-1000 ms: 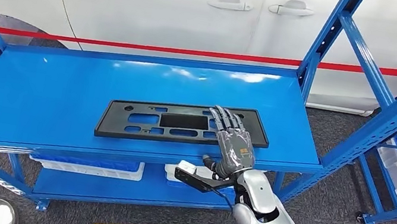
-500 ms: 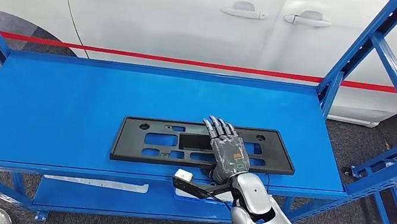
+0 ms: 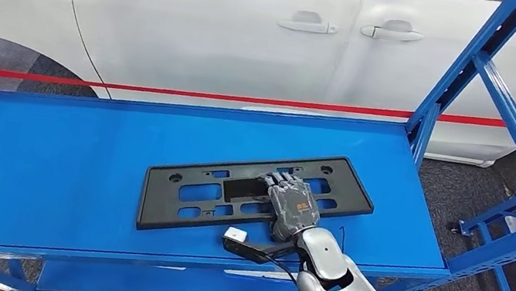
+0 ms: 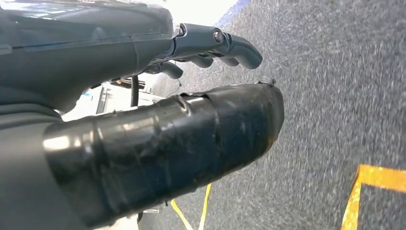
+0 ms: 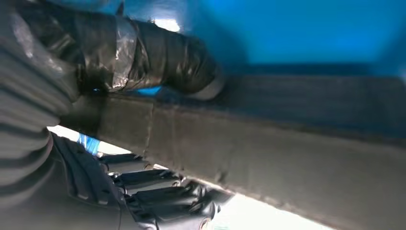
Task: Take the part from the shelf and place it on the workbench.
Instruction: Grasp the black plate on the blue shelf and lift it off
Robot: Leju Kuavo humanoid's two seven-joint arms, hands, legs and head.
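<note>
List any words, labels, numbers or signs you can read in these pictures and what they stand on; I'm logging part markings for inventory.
No text can be read in any view.
Black part on the blue shelf: holes and cut-outs, no lettering visible.
Right hand, resting on the part: a small patch on its back, too small to read.
White car behind the shelf: no badge or lettering in view.
Left hand over the grey floor: yellow floor lines, no words.

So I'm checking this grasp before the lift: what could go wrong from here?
The right hand grips the black plate frame at one spot on its near edge, right of middle, so the long left end may sag or swing as it lifts. The frame lies skewed on the blue shelf, and its right end could clip the blue upright.
</note>
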